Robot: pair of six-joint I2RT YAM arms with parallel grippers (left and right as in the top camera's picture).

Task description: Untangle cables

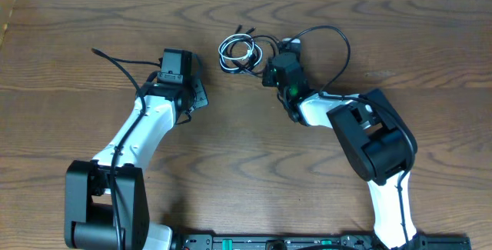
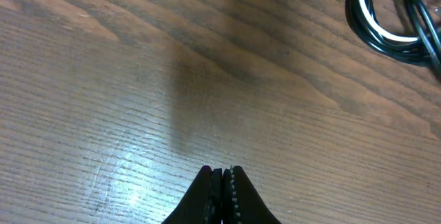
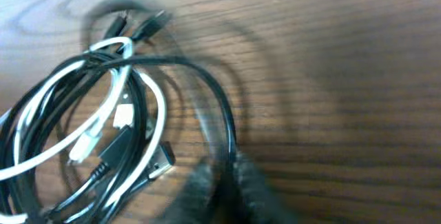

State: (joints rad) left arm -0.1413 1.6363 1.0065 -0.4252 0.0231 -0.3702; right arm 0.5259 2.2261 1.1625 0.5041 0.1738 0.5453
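1. The right pincer (image 3: 222,179) is smeared by motion blur. Its two fingers look drawn in tight on either side of one black cable (image 3: 224,127), closed on that strand just above the table (image 1: 430,50).
2. The left pincer (image 2: 222,173) is fully closed with nothing between its tips. It hangs over bare wood, well apart from the bundle.
3. Just beyond the right pincer lie the cables (image 1: 242,50), coiled in one heap near the table's far edge, between the two arms and nearer the right one.
4. In the heap, the white cable (image 3: 103,124) threads through several black loops. Its pale plug (image 3: 124,117) sits inside the coil, a flat black plug (image 3: 162,162) lies at its near side, and two small plugs (image 3: 138,24) stick out at the far side.
5. One short black loop (image 1: 338,35) arcs out from the heap to its right, to the right pincer.
6. Progress, as I judge it: early. No cable lies free on its own, and white and black cross each other throughout. At most one black strand has been gripped for pulling, so nearly all the separating is left.
7. No brand, label or writing can be read on the plugs, the arms or the table. A small green light (image 1: 292,91) glows on the right wrist.
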